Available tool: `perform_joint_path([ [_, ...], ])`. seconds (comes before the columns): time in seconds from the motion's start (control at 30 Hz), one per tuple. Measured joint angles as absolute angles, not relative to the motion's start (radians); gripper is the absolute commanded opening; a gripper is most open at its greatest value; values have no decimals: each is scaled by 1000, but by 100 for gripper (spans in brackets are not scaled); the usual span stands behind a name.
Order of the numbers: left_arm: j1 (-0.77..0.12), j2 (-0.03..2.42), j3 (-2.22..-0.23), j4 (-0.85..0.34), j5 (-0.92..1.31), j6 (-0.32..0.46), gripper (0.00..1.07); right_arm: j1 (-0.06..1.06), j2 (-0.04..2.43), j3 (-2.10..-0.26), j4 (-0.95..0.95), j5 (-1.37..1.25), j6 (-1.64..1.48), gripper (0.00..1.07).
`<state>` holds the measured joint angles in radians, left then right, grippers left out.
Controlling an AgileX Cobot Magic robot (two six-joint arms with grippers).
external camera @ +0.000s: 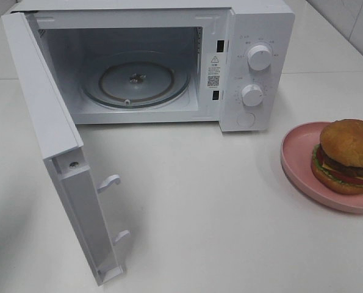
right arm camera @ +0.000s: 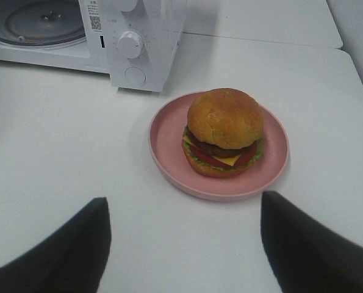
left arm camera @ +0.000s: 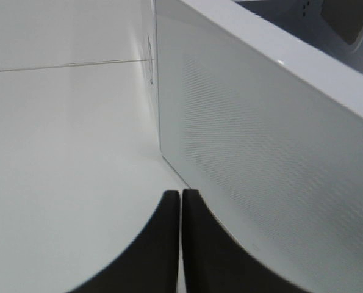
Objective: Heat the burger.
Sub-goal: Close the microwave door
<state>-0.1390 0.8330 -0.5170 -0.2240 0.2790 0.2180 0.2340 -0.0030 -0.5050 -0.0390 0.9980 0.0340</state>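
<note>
The burger [external camera: 347, 155] [right arm camera: 224, 131], with golden bun, dark patty, cheese, tomato and lettuce, sits on a pink plate [external camera: 297, 152] [right arm camera: 169, 131] at the table's right edge. The white microwave [external camera: 257, 91] stands at the back with its door [external camera: 44, 116] swung open to the left and its glass turntable [external camera: 135, 82] bare. Neither arm shows in the high view. My right gripper [right arm camera: 184, 235] is open, its dark fingers [right arm camera: 65, 250] wide apart, short of the plate and holding nothing. My left gripper [left arm camera: 181, 210] is shut and empty, beside the outer face of the door [left arm camera: 260, 146].
Two white knobs [external camera: 259, 57] sit on the microwave's right panel. The door's latch hooks [external camera: 110, 181] stick out toward the table's middle. White tabletop [external camera: 199, 201] lies between the door and the plate. A tiled wall rises at the far right.
</note>
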Motion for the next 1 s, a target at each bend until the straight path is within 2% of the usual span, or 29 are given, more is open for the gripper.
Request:
perform_joint_path([
  [0.07,-139,932,-517,-224,201,260,0,234,-3,-505,-39,998,34,64],
  [0.2,-142,1034,-517,-224,102,286,0,234,-3,-505,-39,998,34,64],
  [0.6,-233,1285,-517,-225,-168,284,0,234,-3,-505,-39,998,34,64],
  [1.0,-291,1448,-603,-224,-227,279,0,234,-3,-505,-39,998,34,64],
])
